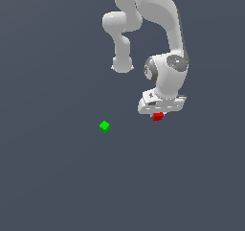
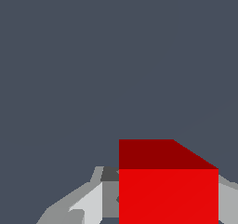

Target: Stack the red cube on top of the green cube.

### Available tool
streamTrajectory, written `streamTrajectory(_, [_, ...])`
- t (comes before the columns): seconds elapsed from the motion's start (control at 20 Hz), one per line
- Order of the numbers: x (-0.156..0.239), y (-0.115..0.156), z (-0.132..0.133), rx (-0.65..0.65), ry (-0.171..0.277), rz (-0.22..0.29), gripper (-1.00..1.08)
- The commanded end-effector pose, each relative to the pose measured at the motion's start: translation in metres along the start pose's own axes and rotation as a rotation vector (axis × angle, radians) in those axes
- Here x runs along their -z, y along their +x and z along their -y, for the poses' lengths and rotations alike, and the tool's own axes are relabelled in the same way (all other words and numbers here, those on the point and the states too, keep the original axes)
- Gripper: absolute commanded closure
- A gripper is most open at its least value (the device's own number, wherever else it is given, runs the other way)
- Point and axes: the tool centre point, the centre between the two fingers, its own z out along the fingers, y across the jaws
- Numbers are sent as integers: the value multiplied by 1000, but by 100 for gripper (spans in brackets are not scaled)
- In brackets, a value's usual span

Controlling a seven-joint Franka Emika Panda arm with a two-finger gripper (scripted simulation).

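The red cube [image 1: 158,116] shows just under the white hand of my gripper [image 1: 158,113], at the exterior view's right. In the wrist view the red cube [image 2: 168,190] fills the space between the two grey fingers [image 2: 88,204], which press against its sides, so my gripper [image 2: 168,209] is shut on it. The green cube [image 1: 105,126] sits alone on the grey floor, to the exterior view's left of the gripper and a little lower in the picture. It is out of the wrist view. My fingertips are hidden in the exterior view.
The white arm [image 1: 162,28] comes down from the upper edge of the exterior view to the hand. A flat dark grey floor [image 1: 57,187] surrounds both cubes.
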Motion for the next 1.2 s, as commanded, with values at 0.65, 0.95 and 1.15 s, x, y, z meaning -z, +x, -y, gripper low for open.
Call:
streamTrajectory(0.65, [9,-1,-23,0,0,0,108])
streamTrajectory(0.95, [-1,-4,-71,0,0,0,108])
streamTrajectory(1.15, [-10,-7,-116,0,-1,0,108])
